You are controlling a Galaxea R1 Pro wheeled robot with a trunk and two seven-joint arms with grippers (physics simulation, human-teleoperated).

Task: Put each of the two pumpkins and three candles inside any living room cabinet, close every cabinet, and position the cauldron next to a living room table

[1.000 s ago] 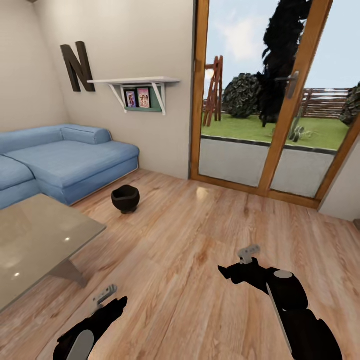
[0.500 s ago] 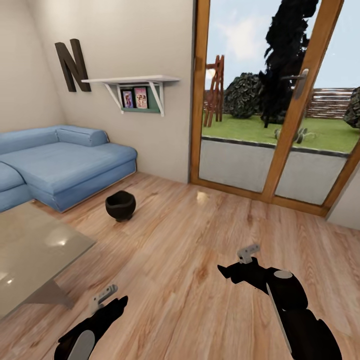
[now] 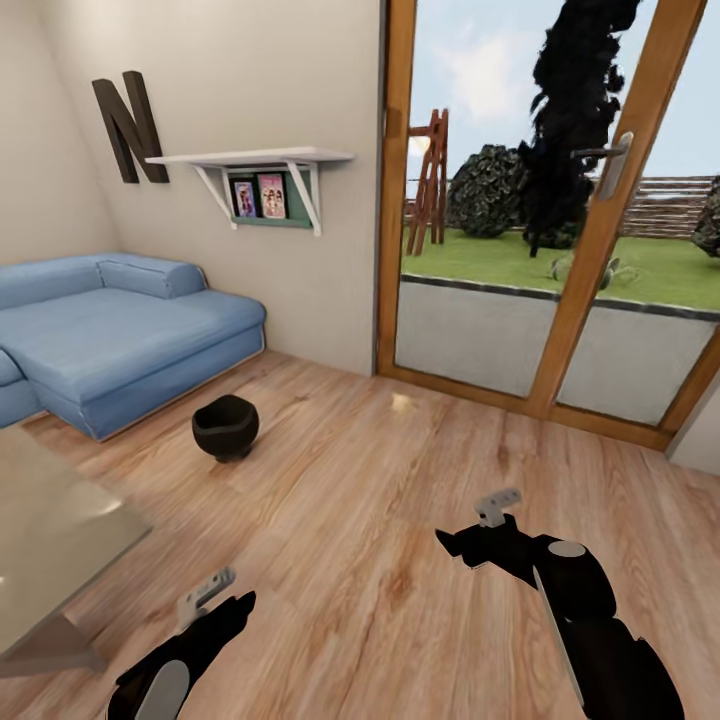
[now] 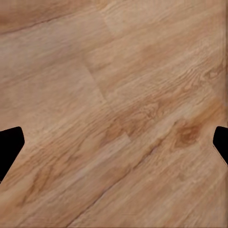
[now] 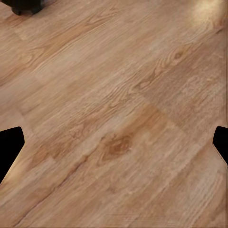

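Observation:
The black round-bellied cauldron [image 3: 225, 428] stands on the wooden floor in front of the blue sofa, apart from the grey glossy table [image 3: 50, 540] whose corner shows at the lower left. A sliver of the cauldron [image 5: 26, 5] also appears at the edge of the right wrist view. My left gripper [image 3: 243, 601] and right gripper [image 3: 450, 547] hover high over bare floor, well short of the cauldron. In the wrist views, the left gripper [image 4: 114, 147] and the right gripper [image 5: 114, 147] are both open and hold nothing. Pumpkins, candles and cabinet are out of view.
A blue corner sofa [image 3: 110, 335] runs along the left wall under a white shelf [image 3: 250, 160] and a letter N. Glass doors with wooden frames [image 3: 560, 250] close off the far side. Bare plank floor [image 3: 400, 480] lies between me and the doors.
The whole head view has shifted, so the cauldron, sofa and table sit further left in the picture and less of the table shows. Both arms keep their pose.

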